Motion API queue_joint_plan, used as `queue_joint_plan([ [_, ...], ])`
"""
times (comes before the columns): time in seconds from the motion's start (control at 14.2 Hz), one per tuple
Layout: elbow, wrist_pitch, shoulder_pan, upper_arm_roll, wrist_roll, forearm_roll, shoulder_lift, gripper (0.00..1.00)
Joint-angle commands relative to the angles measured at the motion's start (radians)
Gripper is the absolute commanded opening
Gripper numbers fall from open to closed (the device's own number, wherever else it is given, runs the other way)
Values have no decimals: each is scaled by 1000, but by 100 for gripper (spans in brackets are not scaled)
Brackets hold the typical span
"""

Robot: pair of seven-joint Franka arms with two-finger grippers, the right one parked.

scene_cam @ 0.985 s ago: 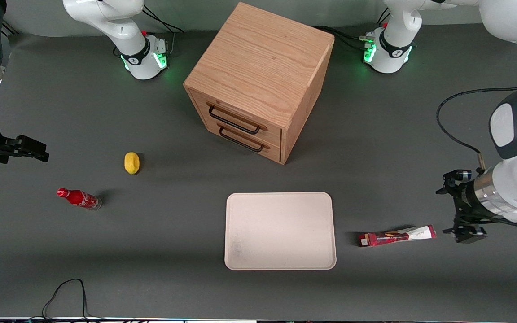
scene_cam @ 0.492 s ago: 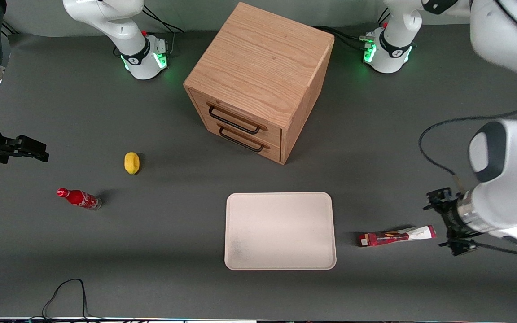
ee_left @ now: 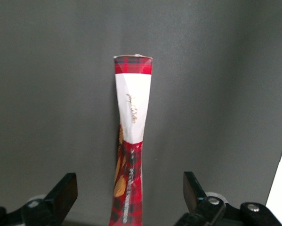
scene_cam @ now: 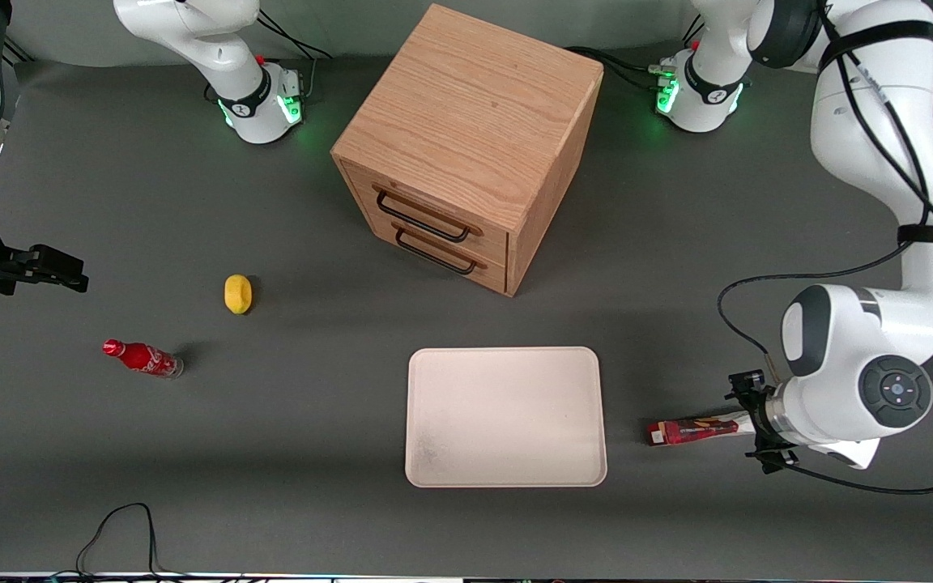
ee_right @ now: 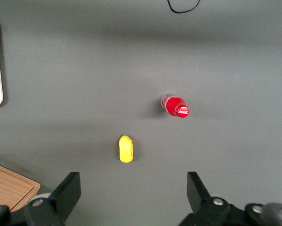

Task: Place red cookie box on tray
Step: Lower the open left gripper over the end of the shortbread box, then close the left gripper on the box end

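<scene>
Red tartan with a white band marks the cookie box (scene_cam: pixel 693 430), which is seen lying on the grey desk (scene_cam: pixel 272 453) at the lower right of the front view, apart from the tray (scene_cam: pixel 505 416) and just beside its short edge. The gripper (scene_cam: pixel 760 433) is held at the box's end toward the working arm; in the wrist view its fingers (ee_left: pixel 63 193) are spread wide, one on each side of the box (ee_left: pixel 131 141), touching neither face. Nothing stands between box and tray. A wooden drawer cabinet (scene_cam: pixel 466 146) is set upper centre, farther from the camera. A lemon (scene_cam: pixel 237 293) and a small red cola bottle (scene_cam: pixel 142 358) lie at left. Script on the box's white band cannot be read.
</scene>
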Motion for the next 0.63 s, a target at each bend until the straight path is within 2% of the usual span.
queue_joint_plan([
  [0.0,-47,81,-5,3,-10,23,10,100],
  [0.49,-74,101,-14,3,59,32,45,100],
  [0.56,-80,115,-14,3,59,32,46,97],
])
